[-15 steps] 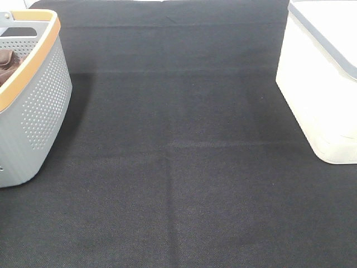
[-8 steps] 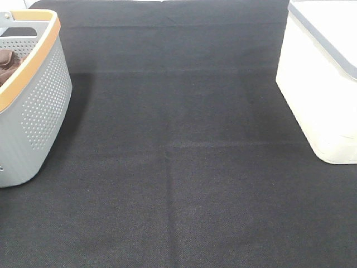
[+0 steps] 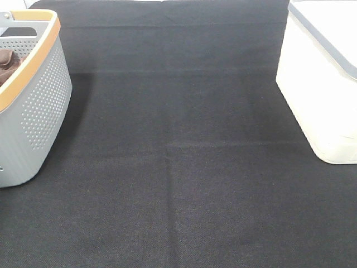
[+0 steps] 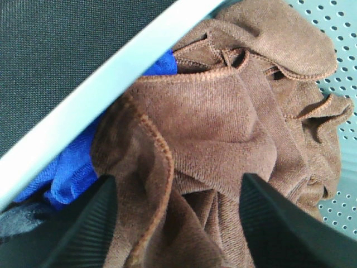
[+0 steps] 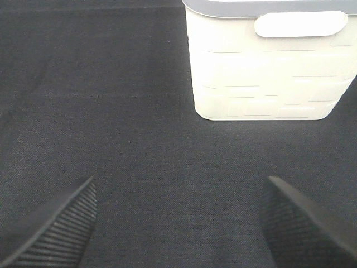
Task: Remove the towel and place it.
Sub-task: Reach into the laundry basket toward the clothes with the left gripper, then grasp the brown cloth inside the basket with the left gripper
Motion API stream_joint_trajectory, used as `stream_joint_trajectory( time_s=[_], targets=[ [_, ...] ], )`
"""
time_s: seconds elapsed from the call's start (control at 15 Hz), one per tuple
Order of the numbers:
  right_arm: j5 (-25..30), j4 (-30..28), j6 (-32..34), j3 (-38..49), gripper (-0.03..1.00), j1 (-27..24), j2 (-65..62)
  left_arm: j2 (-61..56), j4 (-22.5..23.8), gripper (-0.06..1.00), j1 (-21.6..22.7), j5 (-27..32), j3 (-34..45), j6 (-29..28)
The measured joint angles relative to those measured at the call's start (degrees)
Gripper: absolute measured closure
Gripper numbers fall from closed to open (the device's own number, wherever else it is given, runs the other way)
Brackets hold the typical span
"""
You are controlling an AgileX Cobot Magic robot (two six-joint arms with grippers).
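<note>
Straddling the bunched towel (image 4: 223,128) in the basket (image 4: 341,28), the left gripper (image 4: 178,187) stands spread, unclenched.

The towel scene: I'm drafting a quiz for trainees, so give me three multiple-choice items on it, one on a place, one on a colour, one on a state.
1. Where is the towel?
A. on the black mat
B. in the grey basket
C. in the white bin

2. What colour is the cloth tucked beside the towel?
A. blue
B. green
C. yellow

3. How is the right gripper?
A. shut on the towel
B. shut on a bin handle
C. open, holding nothing

Answers:
1 B: its brown folds lie inside the basket's perforated wall, below the rim.
2 A: bright blue fabric shows at the towel's edge in the left wrist view.
3 C: its jaws stand wide apart with nothing between them.
</note>
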Motion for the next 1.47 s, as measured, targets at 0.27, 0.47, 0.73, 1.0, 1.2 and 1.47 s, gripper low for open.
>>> stream_joint_trajectory(
  time_s=[0.27,0.47,0.73,1.0,1.2,1.47],
  targets=[
    [0.00,0.00,0.00,0.00,0.21,0.00,0.00,0.00,0.00,0.35,0.00,-0.63,0.00,0.00],
    [0.00,0.00,0.00,0.00,0.21,0.00,0.00,0.00,0.00,0.35,0.00,0.29,0.00,1.09],
    [0.00,0.00,0.00,0.00,0.21,0.00,0.00,0.00,-0.17,0.31,-0.17,2.52,0.00,1.26],
    [0.00,0.00,0.00,0.00,0.21,0.00,0.00,0.00,-0.17,0.31,-0.17,2.23,0.00,1.26],
    [0.00,0.00,0.00,0.00,0.21,0.00,0.00,0.92,-2.18,0.31,-0.17,1.83,0.00,1.26],
    [0.00,0.00,0.00,0.00,0.21,0.00,0.00,2.23,-4.30,0.33,-0.17,-0.97,0.00,1.32]
  ],
)
